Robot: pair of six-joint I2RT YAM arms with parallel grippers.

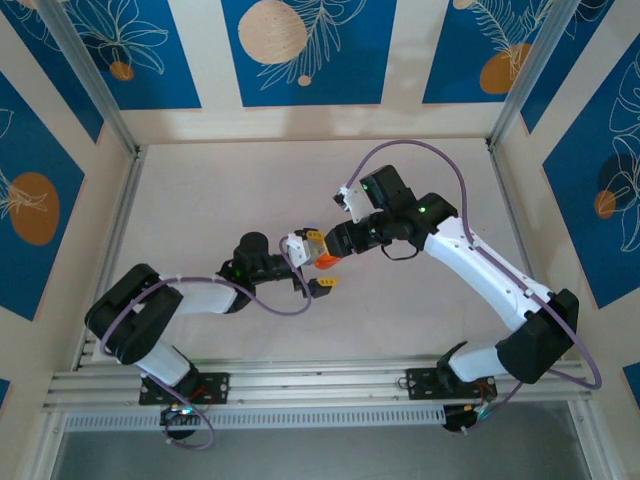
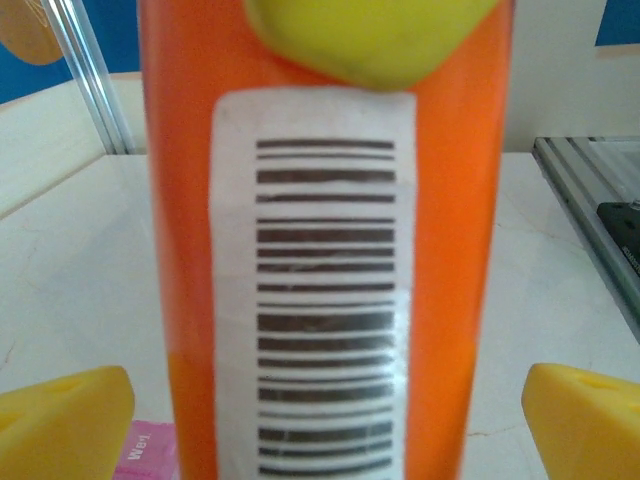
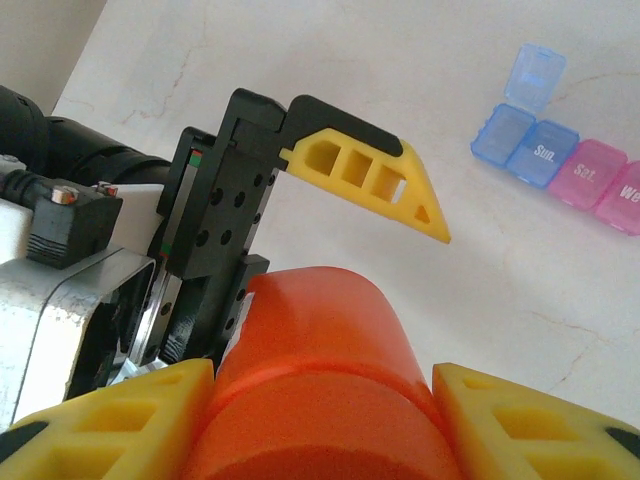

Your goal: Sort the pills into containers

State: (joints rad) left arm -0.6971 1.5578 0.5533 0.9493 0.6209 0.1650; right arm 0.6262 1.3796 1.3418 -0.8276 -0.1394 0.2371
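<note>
The pill-box strip [image 3: 560,160] lies flat, with translucent blue and pink sections labelled by day; one blue lid stands open; the orange bottle [image 3: 320,370] is barcode-labelled.

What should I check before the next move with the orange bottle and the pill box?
1. Grip: the right gripper is clamped on the orange bottle: ok.
2. Release: the left gripper is open, with its fingers off the bottle: ok.
3. Target: the pill box has one blue lid raised: ok.
4. Bottle cap removed: cannot tell.
5. Bottle mouth lined up over the open section: cannot tell.
</note>
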